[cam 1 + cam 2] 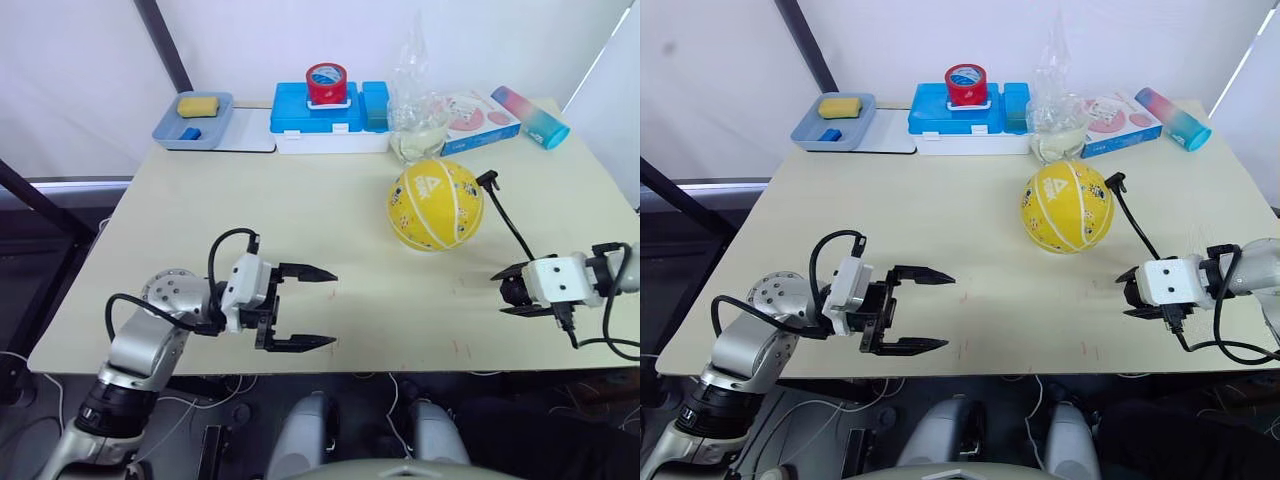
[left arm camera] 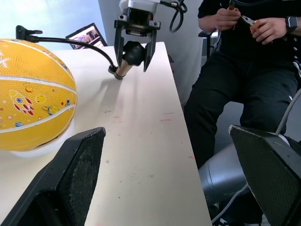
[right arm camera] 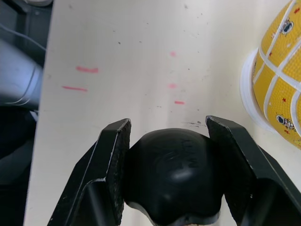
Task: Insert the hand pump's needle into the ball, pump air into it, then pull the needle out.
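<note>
Pump gripped, needle at the ball

The right gripper [image 1: 512,290] clamps the hand pump [image 2: 126,59] by its black end cap; its hose arcs to the needle [image 1: 487,181], which seems seated in the ball [image 1: 435,205]. The left gripper [image 1: 312,308] gapes wide, empty, well short of it. Pumping and withdrawal likely remain.

The left gripper [image 1: 313,308] has two black fingers with pointed tips on a black base, joined to a white block-shaped wrist housing. Behind it comes a silver-grey arm with a round, screw-dotted joint cap; a black cable loops over the wrist. The right gripper [image 1: 512,293] has the same white housing, black fingers and looping black cables, lower right of frame.
</note>
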